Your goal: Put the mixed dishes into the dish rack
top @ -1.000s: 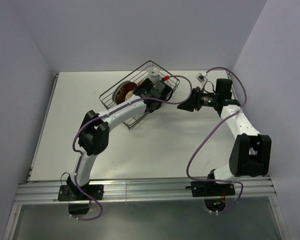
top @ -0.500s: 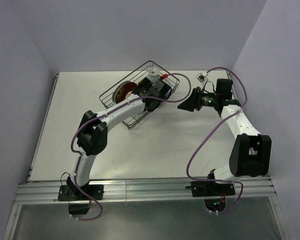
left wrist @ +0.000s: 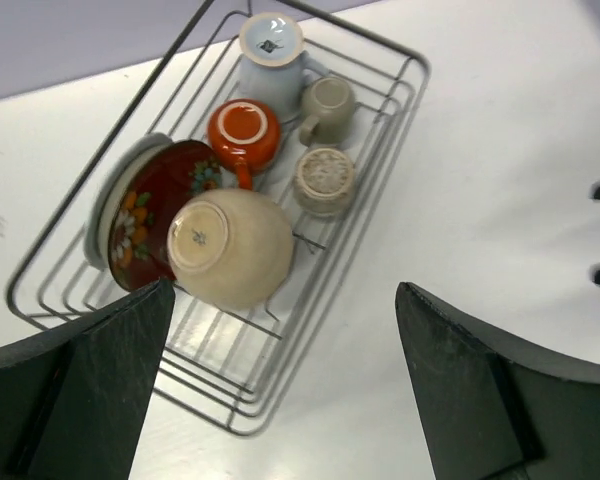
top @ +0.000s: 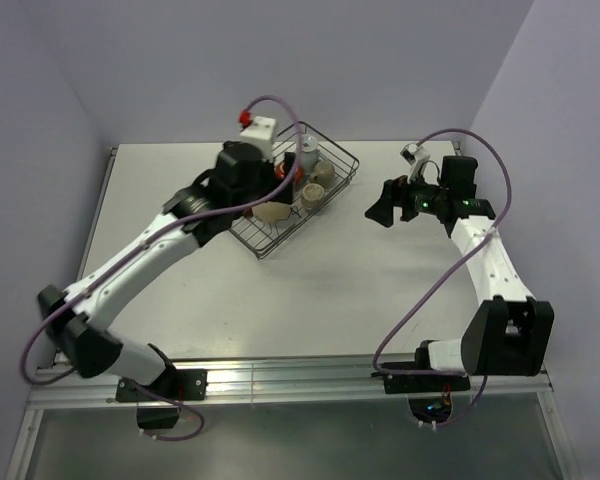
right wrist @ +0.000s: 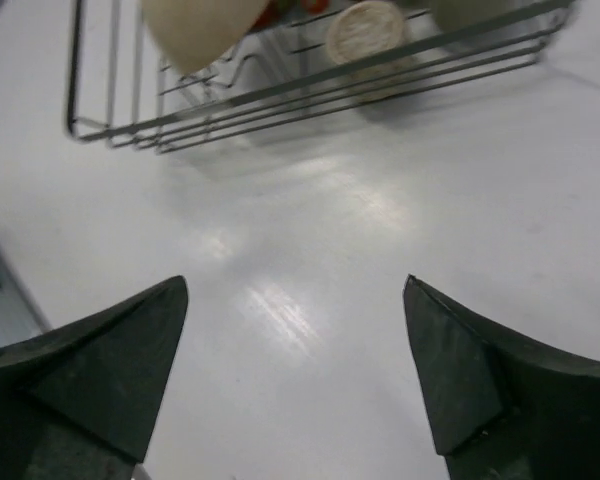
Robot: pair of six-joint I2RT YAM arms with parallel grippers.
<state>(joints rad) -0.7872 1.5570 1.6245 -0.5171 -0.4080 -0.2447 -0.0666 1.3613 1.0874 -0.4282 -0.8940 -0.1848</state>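
Note:
The dish rack (top: 315, 205) stands at the back middle of the table. In the left wrist view the dish rack (left wrist: 398, 112) holds a blue-grey cup (left wrist: 270, 50), a beige cup (left wrist: 327, 105), an orange-red mug (left wrist: 244, 135), a grey cup (left wrist: 325, 180), a red floral plate (left wrist: 152, 205) on edge with a pale plate (left wrist: 100, 215) behind it, and an upturned cream bowl (left wrist: 230, 248). No olive-grey plate can be told apart. My left gripper (left wrist: 285, 290) is open and empty, high above the rack's near left part (top: 263, 188). My right gripper (top: 382, 205) is open and empty above bare table right of the rack (right wrist: 295, 282).
The rack's near wires (right wrist: 310, 88) run across the top of the right wrist view, with the cream bowl (right wrist: 195, 25) and grey cup (right wrist: 365, 30) behind them. Walls close the table at the back and both sides. A cable (top: 410, 300) loops off the right arm.
My left arm has lifted out of the rack. My right gripper has shifted slightly right.

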